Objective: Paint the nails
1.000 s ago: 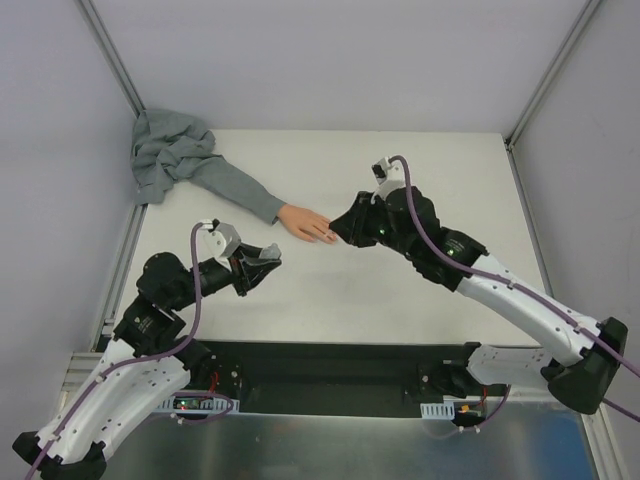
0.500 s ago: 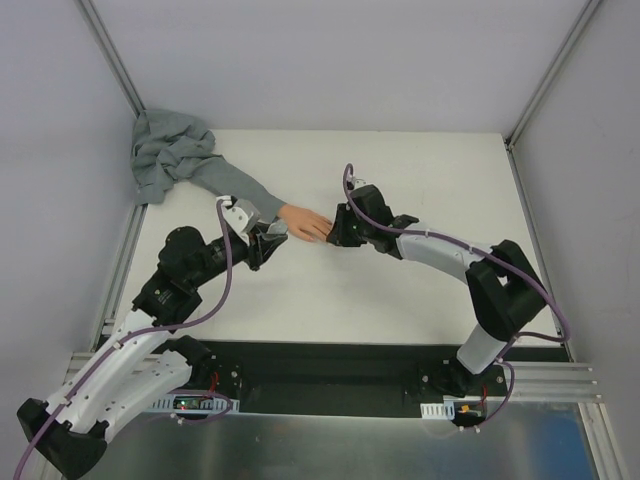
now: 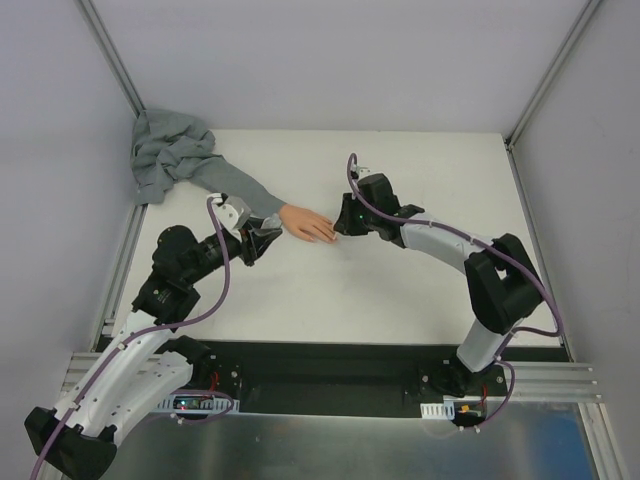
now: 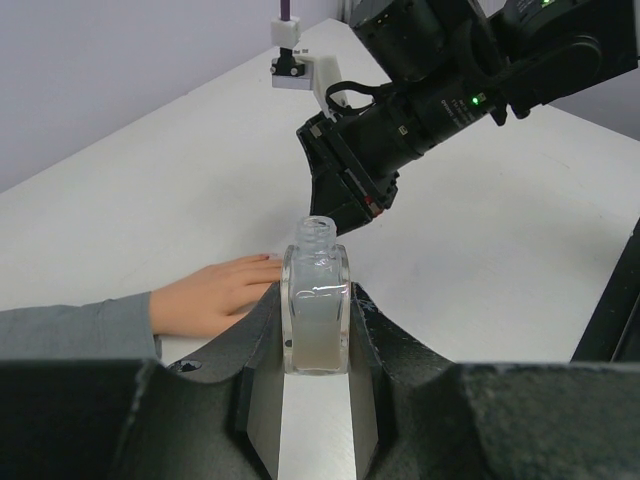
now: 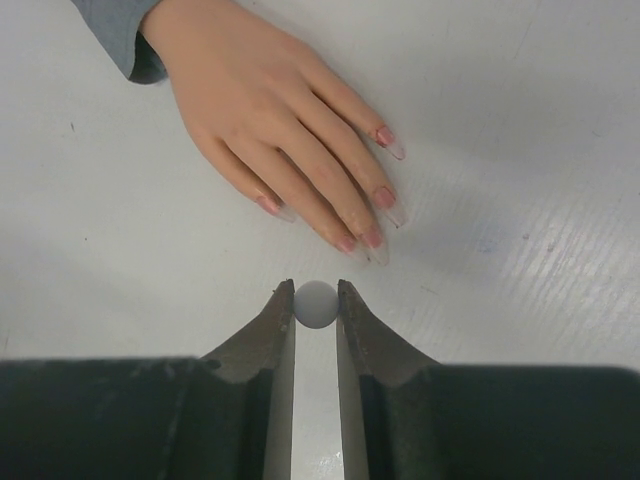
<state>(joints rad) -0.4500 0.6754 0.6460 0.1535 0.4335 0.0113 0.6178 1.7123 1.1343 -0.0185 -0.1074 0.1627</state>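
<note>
The small clear bottle (image 4: 317, 322) is held upright in the left gripper (image 4: 316, 300), jaws closed on its sides. A round white knob (image 5: 316, 305) is pinched in the nearly shut jaws of the right gripper (image 5: 315, 293). Just past it, the fake hand (image 5: 250, 100) is laid flat on the white table (image 3: 420, 170), long axis running back-left into the grey sleeve (image 3: 235, 185), nails (image 5: 372, 238) pointed at the right gripper.

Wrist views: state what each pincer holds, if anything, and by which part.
Left pincer: small open clear glass bottle, clamped by its flat sides. Right pincer: small round pale-grey knob, pinched between the fingertips.
</note>
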